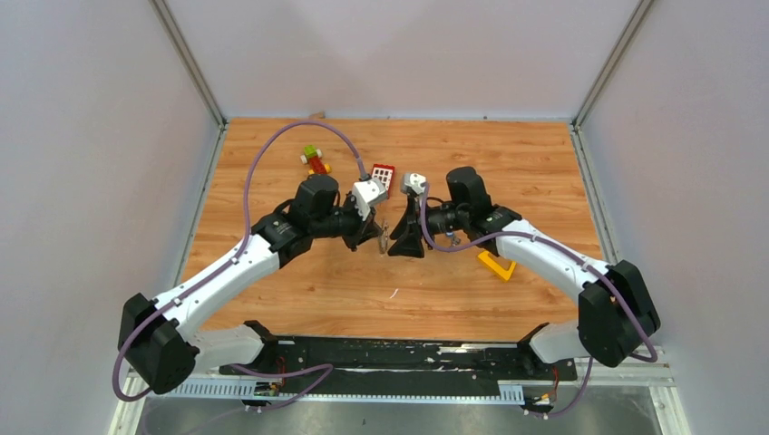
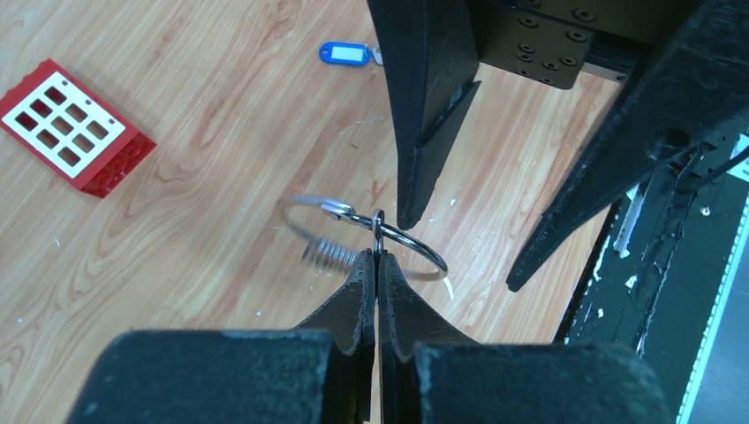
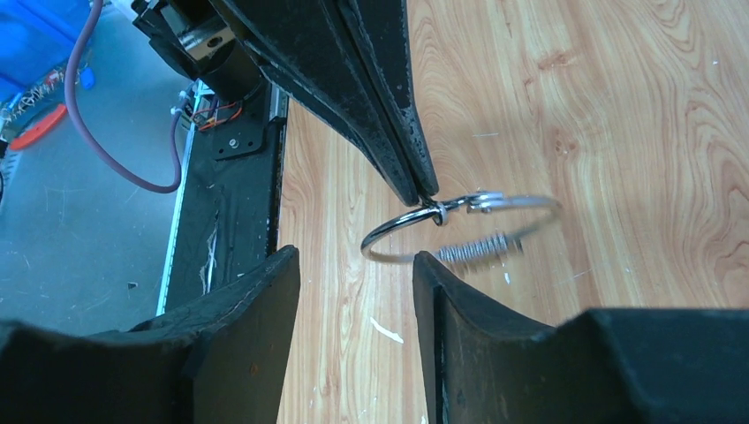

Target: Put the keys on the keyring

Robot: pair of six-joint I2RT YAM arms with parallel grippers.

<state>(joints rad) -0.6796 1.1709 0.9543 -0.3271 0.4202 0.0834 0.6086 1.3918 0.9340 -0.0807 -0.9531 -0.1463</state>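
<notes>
The keyring [image 2: 415,243], a thin silver wire ring, hangs above the wood with my left gripper [image 2: 378,254] shut on its edge. A small ridged silver piece [image 2: 331,254] dangles from the ring, too blurred to name. A key with a blue tag [image 2: 344,53] lies on the table beyond. My right gripper [image 3: 355,254] is open and faces the left one, nothing between its fingers; its right fingertip [image 3: 428,269] sits just at the keyring's [image 3: 389,234] near rim. In the top view both grippers, left [image 1: 380,237] and right [image 1: 400,243], meet at the table's middle.
A red brick with a white window grid [image 1: 383,175] lies just behind the grippers. A yellow triangular block [image 1: 497,265] sits under the right forearm. A small green and red toy [image 1: 315,161] is at the back left. White walls close in the table.
</notes>
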